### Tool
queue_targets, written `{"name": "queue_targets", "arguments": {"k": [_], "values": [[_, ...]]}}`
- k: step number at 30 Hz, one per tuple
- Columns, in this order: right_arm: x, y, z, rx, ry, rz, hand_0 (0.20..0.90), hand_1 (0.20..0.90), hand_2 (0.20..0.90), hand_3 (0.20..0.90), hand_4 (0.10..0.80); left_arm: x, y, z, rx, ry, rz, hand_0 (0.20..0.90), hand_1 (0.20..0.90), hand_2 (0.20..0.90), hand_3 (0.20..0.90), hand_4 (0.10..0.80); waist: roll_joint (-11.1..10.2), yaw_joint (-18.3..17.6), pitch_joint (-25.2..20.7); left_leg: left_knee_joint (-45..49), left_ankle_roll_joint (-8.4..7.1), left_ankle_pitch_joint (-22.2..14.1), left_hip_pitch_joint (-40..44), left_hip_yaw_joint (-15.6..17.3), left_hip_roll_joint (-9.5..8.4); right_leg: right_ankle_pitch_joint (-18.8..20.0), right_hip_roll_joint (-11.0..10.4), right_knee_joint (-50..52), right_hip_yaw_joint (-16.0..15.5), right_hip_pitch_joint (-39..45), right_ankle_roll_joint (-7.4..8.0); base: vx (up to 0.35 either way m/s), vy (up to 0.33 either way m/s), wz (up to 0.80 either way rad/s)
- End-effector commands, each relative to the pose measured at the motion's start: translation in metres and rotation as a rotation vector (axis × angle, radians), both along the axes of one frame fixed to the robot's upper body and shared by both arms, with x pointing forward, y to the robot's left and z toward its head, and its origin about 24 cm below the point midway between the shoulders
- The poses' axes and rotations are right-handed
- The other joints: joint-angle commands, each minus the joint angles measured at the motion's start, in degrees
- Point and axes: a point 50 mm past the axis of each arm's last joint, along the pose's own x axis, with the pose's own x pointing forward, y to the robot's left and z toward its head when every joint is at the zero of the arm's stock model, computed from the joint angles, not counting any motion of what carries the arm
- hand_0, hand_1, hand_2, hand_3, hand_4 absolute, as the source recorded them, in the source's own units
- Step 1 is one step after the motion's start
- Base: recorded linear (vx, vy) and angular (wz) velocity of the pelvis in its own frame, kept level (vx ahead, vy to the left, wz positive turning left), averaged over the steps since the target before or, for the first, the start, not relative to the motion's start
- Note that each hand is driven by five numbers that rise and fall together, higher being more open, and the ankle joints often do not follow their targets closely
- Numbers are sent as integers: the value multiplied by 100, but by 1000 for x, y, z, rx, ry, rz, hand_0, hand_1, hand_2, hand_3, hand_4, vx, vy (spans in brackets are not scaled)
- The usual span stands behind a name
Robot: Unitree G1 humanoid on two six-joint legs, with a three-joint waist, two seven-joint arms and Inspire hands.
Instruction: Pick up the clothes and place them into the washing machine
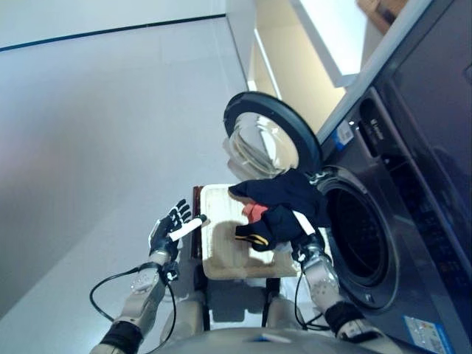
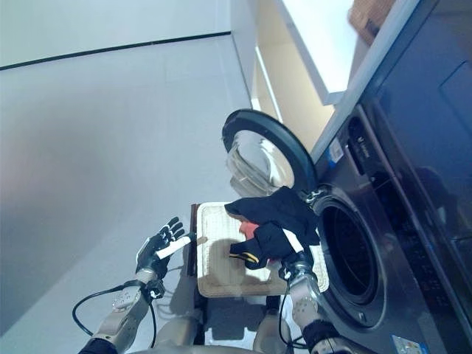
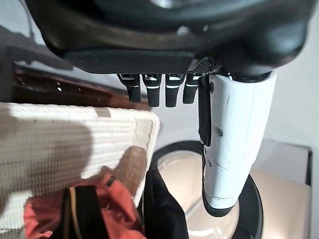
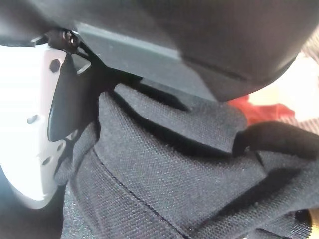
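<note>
A black garment with a yellow-trimmed edge hangs bunched over the white woven basket, just in front of the washing machine's round opening. My right hand grips it from above, and the right wrist view shows the black cloth pressed into the palm beside the white-covered thumb. A red garment lies in the basket below the black one. My left hand is held open to the left of the basket, with its fingers straight and nothing in it.
The machine's round glass door stands swung open beyond the basket. The basket rests on a dark wooden stand. The grey machine front fills the right side. Pale floor stretches to the left.
</note>
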Motion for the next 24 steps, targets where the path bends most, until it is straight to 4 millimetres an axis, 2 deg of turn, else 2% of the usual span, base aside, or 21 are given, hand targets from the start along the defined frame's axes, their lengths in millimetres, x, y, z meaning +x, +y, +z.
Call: {"name": "queue_targets", "arguments": {"k": [1, 7, 9, 11, 12, 13, 18, 24], "values": [[50, -8, 59, 57, -281, -184, 200, 200, 200, 200, 300, 32, 2, 46, -20, -248, 22, 900, 900, 900, 900, 800, -152, 64, 375, 1205, -383, -725, -574, -397, 225, -367, -710, 1003, 211, -288, 226, -88, 16, 14], [65, -28, 80, 29, -309, -300, 200, 200, 200, 200, 300, 35, -2, 59, -38, -310, 9, 900, 900, 900, 900, 800, 17, 78, 468, 1413, -349, -771, -1041, -325, 178, -407, -722, 1252, 302, -869, 197, -35, 22, 7], [66, -33, 82, 26, -301, -323, 200, 200, 200, 200, 300, 35, -3, 60, -38, -317, 2, 900, 900, 900, 900, 800, 34, 79, 459, 1445, -342, -780, -1108, -309, 173, -405, -728, 1267, 324, -952, 197, -6, 6, -2], [71, -45, 87, 30, -284, -389, 200, 200, 200, 200, 300, 34, -6, 64, -47, -333, -25, 900, 900, 900, 900, 800, 103, 121, 426, 1547, -331, -864, -1262, -289, 164, -433, -752, 1321, 359, -1119, 201, -3, 15, -8], [72, -46, 87, 30, -286, -389, 200, 200, 200, 200, 300, 34, -6, 64, -47, -335, -26, 900, 900, 900, 900, 800, 96, 122, 412, 1526, -325, -818, -1294, -287, 153, -390, -760, 1297, 364, -1150, 200, 3, 27, -8], [74, -59, 90, 38, -262, -451, 200, 200, 200, 200, 300, 33, -7, 64, -45, -332, -49, 900, 900, 900, 900, 800, 143, 154, 378, 1595, -321, -904, -1357, -287, 131, -437, -763, 1355, 391, -1233, 205, -1, 23, -11], [77, -89, 96, 89, -192, -574, 200, 200, 200, 200, 300, 31, -9, 63, -36, -324, -104, 900, 900, 900, 900, 800, 237, 304, 269, 1644, -305, -948, -1491, -254, 81, -446, -821, 1411, 427, -1383, 236, -10, 33, -7], [72, -112, 106, 223, -286, -737, 200, 200, 200, 200, 300, 33, -10, 62, -34, -314, -113, 900, 900, 900, 900, 800, 318, 276, 283, 1655, -290, -907, -1589, -207, 51, -431, -842, 1508, 491, -1573, 247, -6, 14, 0]]}}
